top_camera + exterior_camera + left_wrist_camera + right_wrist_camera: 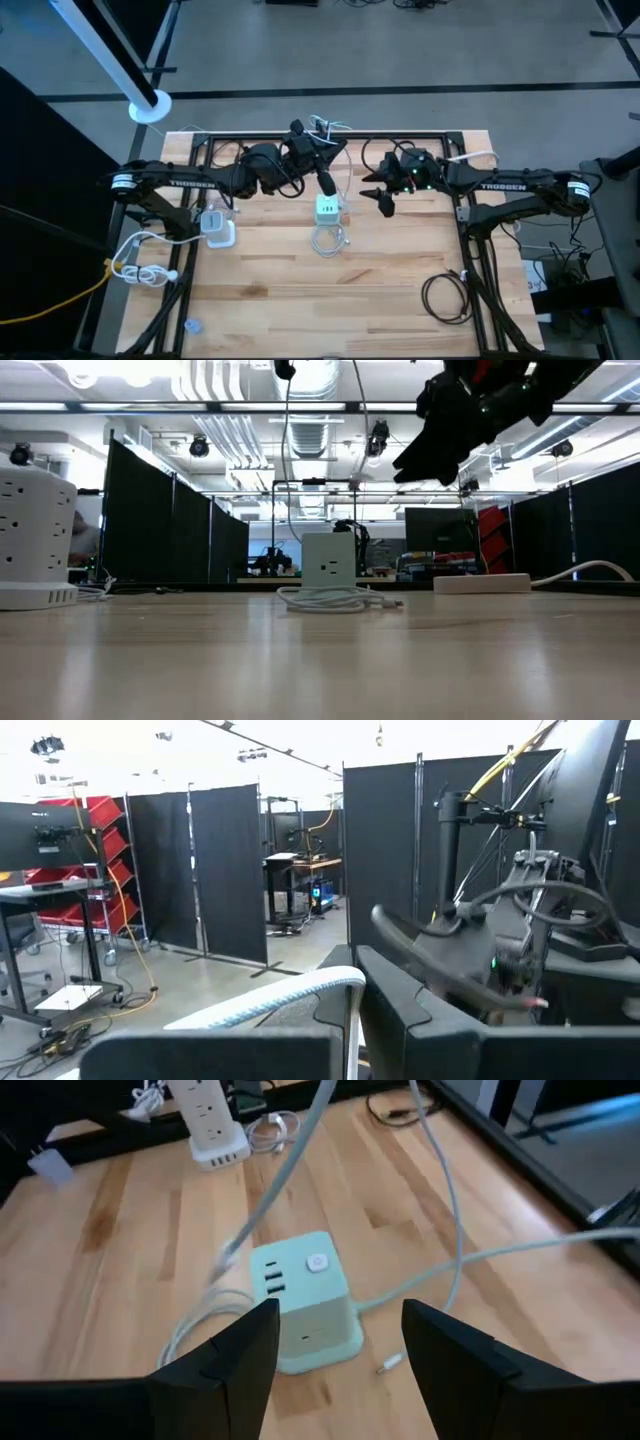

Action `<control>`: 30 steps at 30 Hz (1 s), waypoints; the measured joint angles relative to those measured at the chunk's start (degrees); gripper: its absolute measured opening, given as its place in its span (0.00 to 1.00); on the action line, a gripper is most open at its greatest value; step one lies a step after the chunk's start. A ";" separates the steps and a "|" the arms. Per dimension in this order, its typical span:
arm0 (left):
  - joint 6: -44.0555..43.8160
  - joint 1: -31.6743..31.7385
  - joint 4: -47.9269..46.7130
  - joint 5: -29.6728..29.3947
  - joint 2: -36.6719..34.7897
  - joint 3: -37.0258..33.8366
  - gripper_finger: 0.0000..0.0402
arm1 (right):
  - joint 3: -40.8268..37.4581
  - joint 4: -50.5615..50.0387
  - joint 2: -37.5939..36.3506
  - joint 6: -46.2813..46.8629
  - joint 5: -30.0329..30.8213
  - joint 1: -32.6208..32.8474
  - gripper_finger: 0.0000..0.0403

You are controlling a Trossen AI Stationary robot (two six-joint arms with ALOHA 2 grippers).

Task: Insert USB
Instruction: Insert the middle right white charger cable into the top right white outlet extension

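Leftmost on the wooden desk (280, 290), a white tower power strip (216, 227) is seen standing upright, with a loose bundle of white cord (140, 268) lying beside it toward the desk's edge. Above the desk's rear middle, the left tool (325, 183) is held raised, pointing toward the near side; its fingers are together. Just in front of it, near the centre of the desk, a pale green cube charger (304, 1302) is set upright, its USB ports and a round button turned upward. A coiled white USB cable (330, 240) is laid on the desk touching the cube's near side, and its free plug (391, 1364) is seen resting on the wood just beside the cube, not inserted. To the right, the right tool (338, 1355) is held above the desk near the cube, empty, with its two dark fingers (238, 1352) spread apart. Farther right, near the front corner, a coil of black cable (447, 297) is laid flat.
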 joint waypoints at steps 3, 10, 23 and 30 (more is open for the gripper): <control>0.08 0.00 0.70 0.88 0.04 0.04 0.00 | -1.37 4.01 2.18 2.39 -0.05 1.29 0.48; 0.14 -0.18 -0.40 0.90 0.09 0.04 0.00 | -1.75 14.52 8.10 5.49 -0.01 3.02 0.48; 3.23 -2.20 -1.08 0.93 0.09 0.04 0.00 | -1.75 23.85 16.94 10.37 -0.03 5.32 0.48; 3.86 -2.21 -2.13 0.94 0.09 0.04 0.00 | -1.75 27.21 17.98 7.92 0.45 5.54 0.48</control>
